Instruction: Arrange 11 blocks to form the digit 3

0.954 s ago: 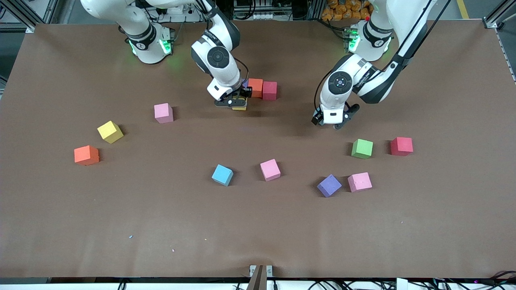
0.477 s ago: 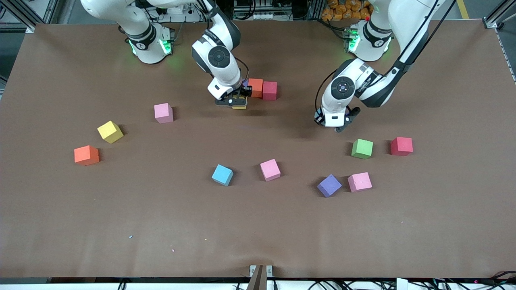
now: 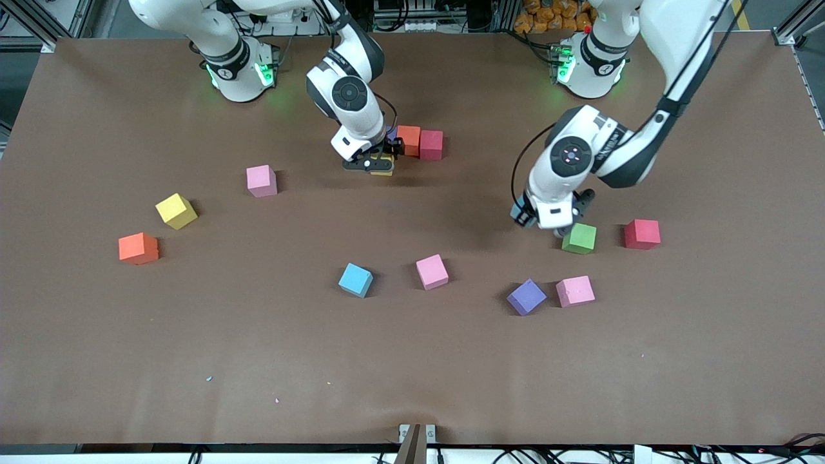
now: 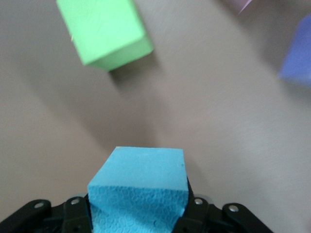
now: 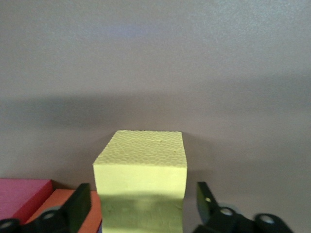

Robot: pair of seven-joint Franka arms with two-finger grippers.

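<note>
Two claws work the bench (image 3: 412, 361); the left claw (image 4: 138, 221) is clamped on a light blue block (image 4: 138, 191) beside the green cube (image 3: 579, 238); the right claw (image 5: 141, 208) stands apart around a yellow block (image 5: 141, 167), touching the orange block (image 3: 408, 140) beside a red block (image 3: 431, 144).

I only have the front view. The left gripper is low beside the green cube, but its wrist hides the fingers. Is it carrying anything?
Observer: Yes. The left wrist view shows the left gripper shut on a blue cube.
Operator: Is the right gripper gripping the yellow cube?
Observer: No. The right gripper is open, and a gap shows on each side of the yellow cube.
Operator: What sits next to that cube?
Observer: The orange cube is right beside it, with the red cube next. I cannot tell whether yellow and orange touch.
</note>
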